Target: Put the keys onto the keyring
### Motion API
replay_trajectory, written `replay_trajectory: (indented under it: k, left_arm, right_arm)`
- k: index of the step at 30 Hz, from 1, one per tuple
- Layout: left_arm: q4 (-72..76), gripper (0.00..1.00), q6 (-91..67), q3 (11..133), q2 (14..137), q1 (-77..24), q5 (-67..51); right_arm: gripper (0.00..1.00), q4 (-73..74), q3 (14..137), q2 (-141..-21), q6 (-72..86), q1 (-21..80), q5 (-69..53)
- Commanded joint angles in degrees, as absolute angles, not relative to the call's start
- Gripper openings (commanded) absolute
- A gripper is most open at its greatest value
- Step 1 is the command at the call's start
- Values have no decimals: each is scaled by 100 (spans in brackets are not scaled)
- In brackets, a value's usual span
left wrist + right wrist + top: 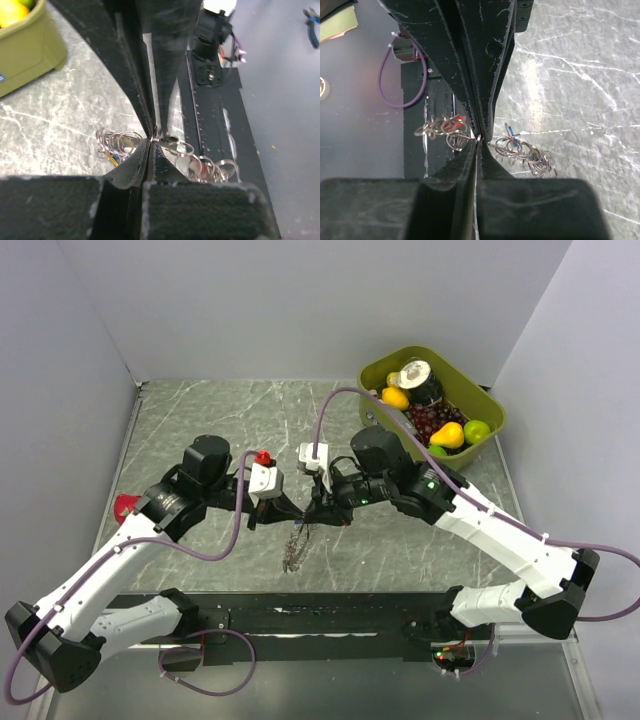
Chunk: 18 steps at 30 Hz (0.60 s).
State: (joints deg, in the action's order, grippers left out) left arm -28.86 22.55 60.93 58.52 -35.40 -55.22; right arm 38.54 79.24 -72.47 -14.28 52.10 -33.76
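Meeting over the middle of the table (200, 420), the two grippers stood tip to tip, well away from every edge. Bare marbled grey surface lay open to their left and behind them as far as the pale walls (300, 310). In the far right corner sat an olive bin (490, 405) of fruit, well apart from the fingers. A black strip (300, 615) ran across the near edge between the arm bases, and the keyring (294, 548) hung below the fingertips. A purple cable (330, 405) arched over the table behind the right arm.

The left gripper (152, 136) had its jaws pressed together, pinching a thin loop of the keyring at the very tips, with coiled loops spilling out on either side. The right gripper (479, 139) was likewise closed, a glint of wire caught where its fingers met and more loops fanning left and right.

A red key head (455, 121) showed among the loops on one side of the right fingers, a blue key (512, 133) on the other. The fingers covered the centre of the bunch in both wrist views, and from above it was only a small grey tangle. How many keys hung there, whether any was threaded on, and whether the lowest loops touched the surface could not be told.
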Motion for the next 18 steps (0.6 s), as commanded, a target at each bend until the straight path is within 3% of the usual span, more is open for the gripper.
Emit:
replay_trajectory:
  k: [1, 3, 6, 10, 18]
  left_arm:
    - [-1497, 1, 1593, 5645, 5476, -3560, -5529]
    - [-682, 1, 1074, 5424, 5222, -3560, -5458]
    - [286, 1, 319, 4958, 4906, -3560, -5397]
    - [2112, 1, -544, 4195, 4536, -3560, -5177]
    - [4366, 1, -1633, 3349, 4140, -3560, -4702]
  right_arm:
    - [31, 2728, 7639, -6751, -1126, 5177, -3542]
    - [48, 2322, 7297, -6452, -827, 5116, -3516]
    - [59, 1601, 6849, -6013, -318, 4835, -3542]
    - [63, 713, 6355, -5503, 166, 4492, -3884]
    - [61, 546, 6390, -5519, 193, 4474, -4332]
